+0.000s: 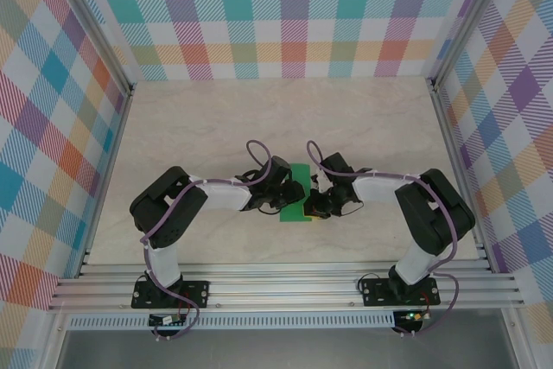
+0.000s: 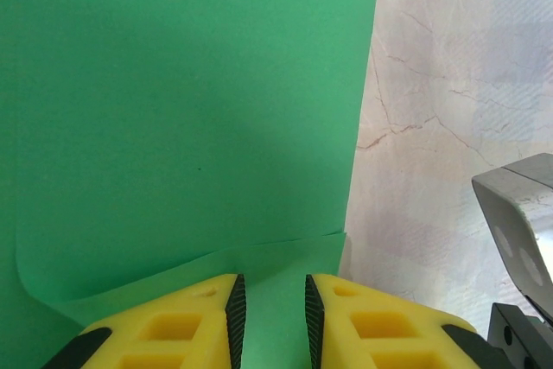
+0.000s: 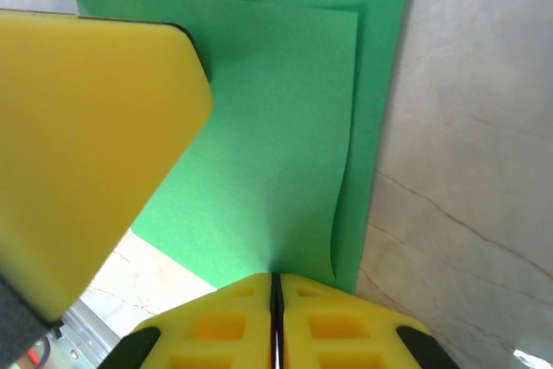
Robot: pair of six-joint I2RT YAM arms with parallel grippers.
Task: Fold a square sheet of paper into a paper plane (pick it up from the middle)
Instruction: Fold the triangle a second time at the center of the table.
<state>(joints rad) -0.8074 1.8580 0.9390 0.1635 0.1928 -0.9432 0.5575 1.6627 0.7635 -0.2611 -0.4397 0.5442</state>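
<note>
Both arms fold inward from their bases at the near edge: shoulders set wide, elbows bent, forearms converging mid-table (image 1: 259,118). Wrists nearly meet over the sheet of paper (image 1: 301,174), left arm coming in from the left, right arm from the right. Purple cables loop above each wrist.

Sheet of paper lies at the centre of the table, between the two wrists. It is bright green, doubled over, with one layer on top of another and the upper layer's edges set in a little from the lower.

Left tool (image 2: 272,321): yellow fingers stand a narrow gap apart and green shows through the gap. Tips sit at the near edge of the upper layer. Cannot tell if they touch the paper.

Right tool (image 3: 275,317): fingers nearly closed but opening, a slight gap at the seam. A corner of the upper layer runs straight into the seam, so the fingers look to be at that corner. The layer bows slightly along its right edge.

One yellow finger (image 3: 86,144) of the left tool looms close on the left in the right wrist view, just beside the right tool and over the paper.
</note>
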